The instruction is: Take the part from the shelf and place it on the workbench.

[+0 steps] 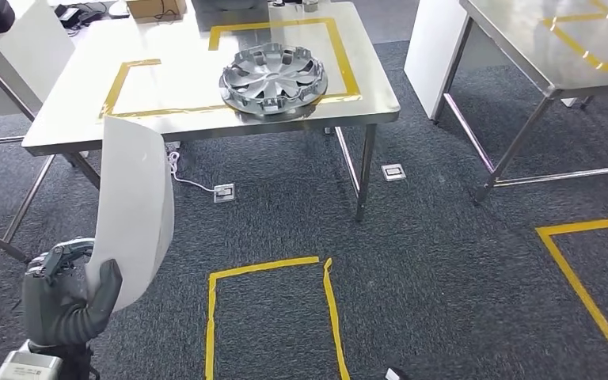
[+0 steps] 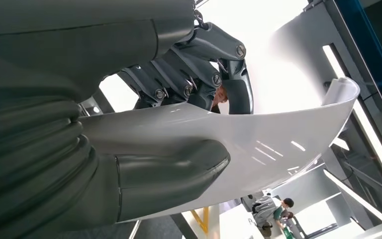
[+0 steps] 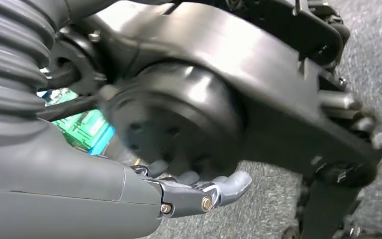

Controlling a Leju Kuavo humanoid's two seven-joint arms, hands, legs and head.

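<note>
The part is a white curved panel (image 1: 136, 206), held upright at the lower left of the head view by my left hand (image 1: 67, 301). In the left wrist view the thumb (image 2: 169, 177) presses one face of the panel (image 2: 268, 144) and the dark fingers (image 2: 199, 69) wrap the other. The steel workbench (image 1: 182, 79) stands ahead, marked with yellow tape rectangles. A silver wheel cover (image 1: 273, 77) lies on its right half. My right hand (image 3: 189, 191) hangs over the carpet with nothing in it, its fingers loosely extended.
A second steel table (image 1: 522, 39) stands at the right. Yellow tape squares mark the carpet in front (image 1: 269, 317) and at the right (image 1: 586, 277). Floor sockets (image 1: 223, 191) and a white cable lie under the workbench. People (image 2: 273, 211) stand far off.
</note>
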